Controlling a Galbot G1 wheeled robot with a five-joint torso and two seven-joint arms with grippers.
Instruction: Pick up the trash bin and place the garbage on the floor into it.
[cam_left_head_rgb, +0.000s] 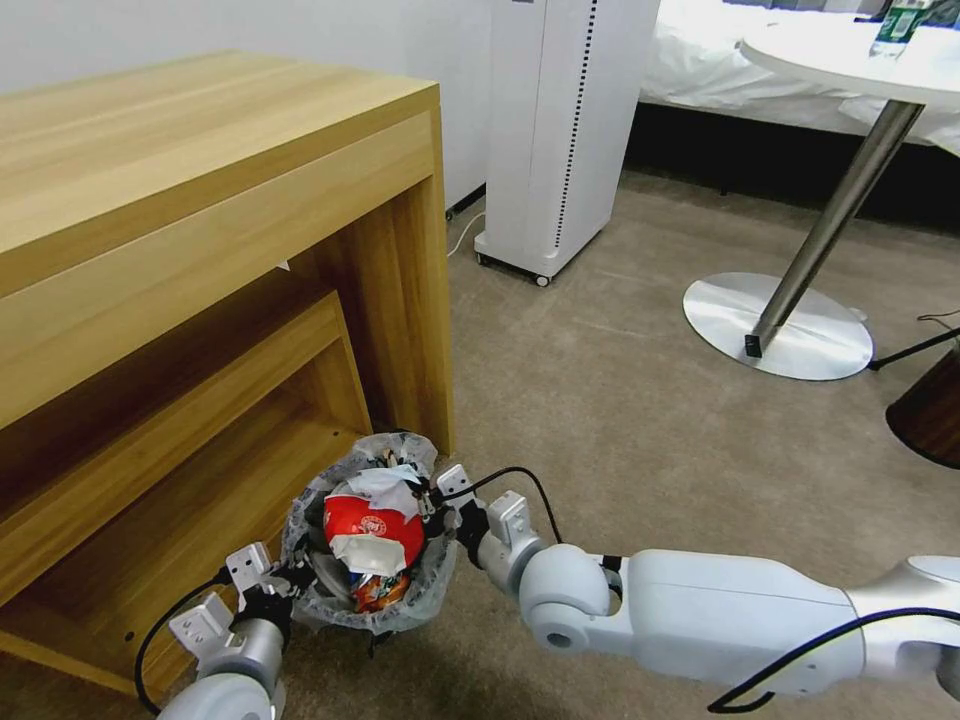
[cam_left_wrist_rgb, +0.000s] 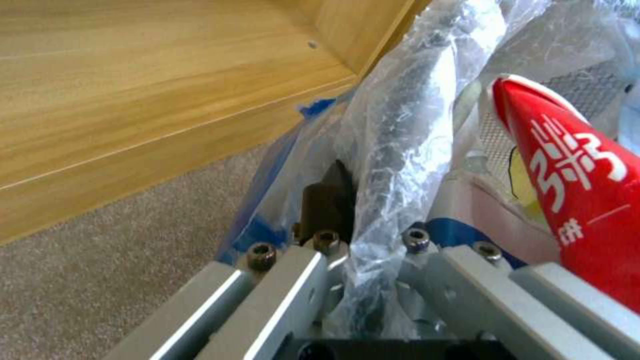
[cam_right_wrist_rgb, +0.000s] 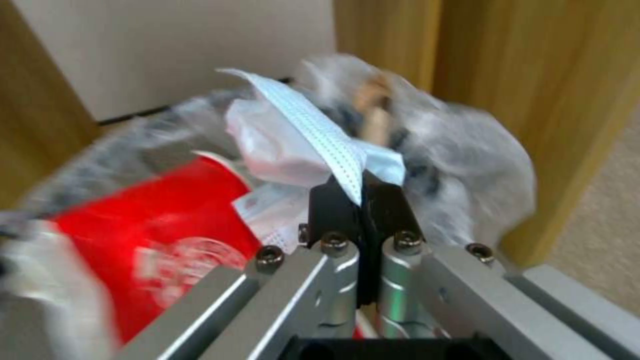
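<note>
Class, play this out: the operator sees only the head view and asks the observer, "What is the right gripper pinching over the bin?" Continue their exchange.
Observer: In the right wrist view, the right gripper has its fingers shut on a strip of pale blue face mask.
Operator: How does the left gripper hold on?
Observer: In the left wrist view, the left gripper clamps the bag-covered rim of the trash bin, with one dark finger outside the rim.
</note>
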